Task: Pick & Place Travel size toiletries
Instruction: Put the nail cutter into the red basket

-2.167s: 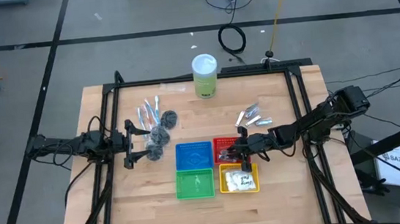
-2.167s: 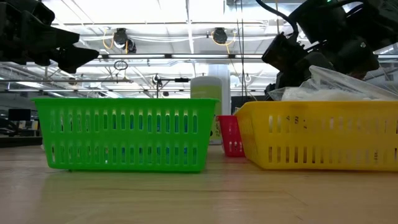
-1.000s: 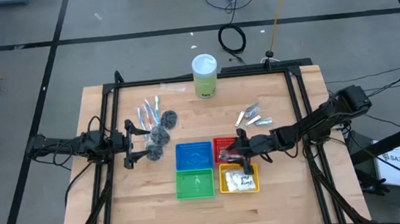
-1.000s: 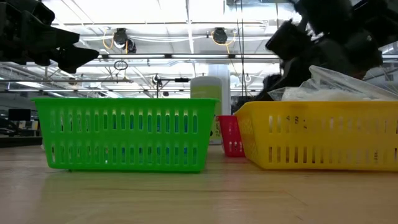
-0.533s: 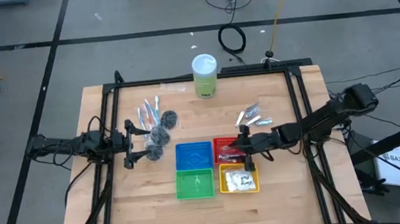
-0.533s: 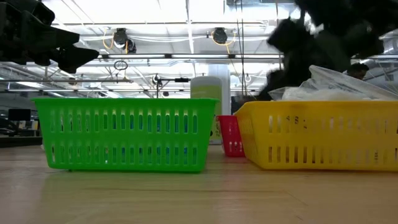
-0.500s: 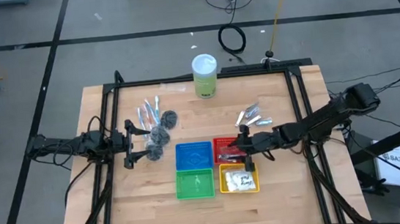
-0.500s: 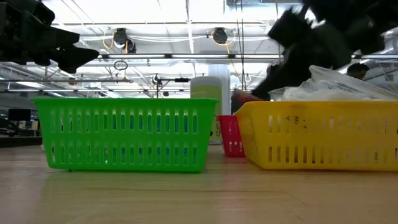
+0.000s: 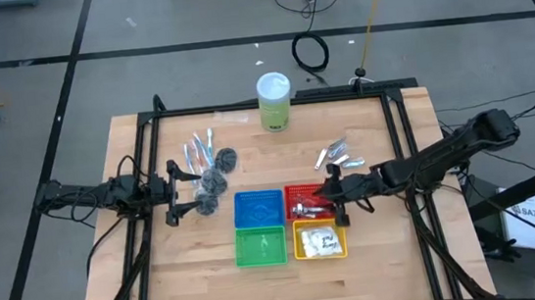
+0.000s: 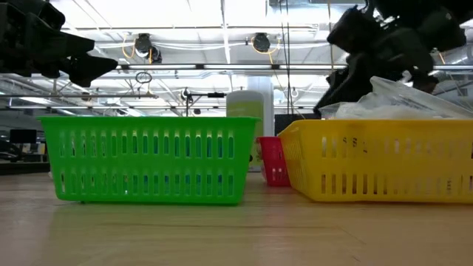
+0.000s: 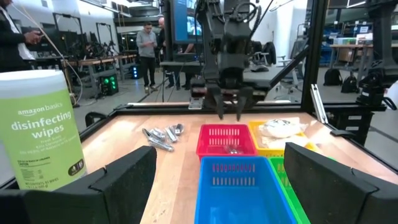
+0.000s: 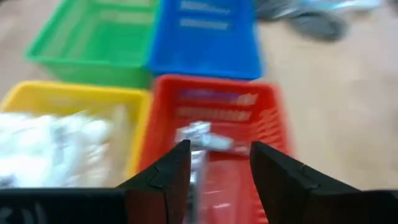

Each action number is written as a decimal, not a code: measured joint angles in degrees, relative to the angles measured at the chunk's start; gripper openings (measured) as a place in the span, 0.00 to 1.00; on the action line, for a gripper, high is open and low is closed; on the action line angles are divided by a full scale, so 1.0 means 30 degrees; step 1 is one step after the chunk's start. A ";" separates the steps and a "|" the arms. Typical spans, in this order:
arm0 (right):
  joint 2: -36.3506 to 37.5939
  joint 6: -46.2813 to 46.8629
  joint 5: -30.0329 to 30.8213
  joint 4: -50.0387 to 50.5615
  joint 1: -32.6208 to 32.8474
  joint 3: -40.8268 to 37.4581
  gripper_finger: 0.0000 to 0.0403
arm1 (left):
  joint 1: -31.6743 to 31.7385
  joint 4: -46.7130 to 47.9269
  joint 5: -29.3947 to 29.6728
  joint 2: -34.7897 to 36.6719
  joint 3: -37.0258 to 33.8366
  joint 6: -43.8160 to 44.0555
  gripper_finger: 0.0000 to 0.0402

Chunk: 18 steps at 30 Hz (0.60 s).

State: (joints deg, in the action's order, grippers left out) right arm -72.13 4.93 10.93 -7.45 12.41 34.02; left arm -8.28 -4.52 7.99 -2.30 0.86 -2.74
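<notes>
The right gripper is seen parted and empty above the red basket, whose blurred silver foil tubes are barely distinguishable.

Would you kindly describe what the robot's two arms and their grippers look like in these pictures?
Both arms are slim, dark, jointed links with black cables running along them. The left gripper has two flat, matt black fingers with angular, squared edges. The right gripper has the same dark blocky fingers, hanging from a black boxy wrist. No markings or labels can be made out on either arm.
</notes>
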 joint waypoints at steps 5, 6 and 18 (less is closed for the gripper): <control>0.2270 -0.0491 0.3161 0.3251 -0.0286 0.0153 0.39 | 0.0001 0.0008 0.0006 -0.0003 0.0000 -0.0006 0.86; 0.2745 -0.0337 0.3738 0.4391 -0.0525 0.0153 0.40 | -0.0004 0.0003 0.0007 -0.0003 0.0000 -0.0005 0.86; 0.5557 0.3630 0.4042 1.1302 -0.5065 -0.2307 0.43 | -0.0006 -0.0010 0.0007 0.0003 0.0000 -0.0002 0.86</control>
State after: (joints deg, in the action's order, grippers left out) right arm -55.45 15.82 23.06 26.46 -2.78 27.10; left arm -8.29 -4.55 8.01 -2.29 0.86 -2.75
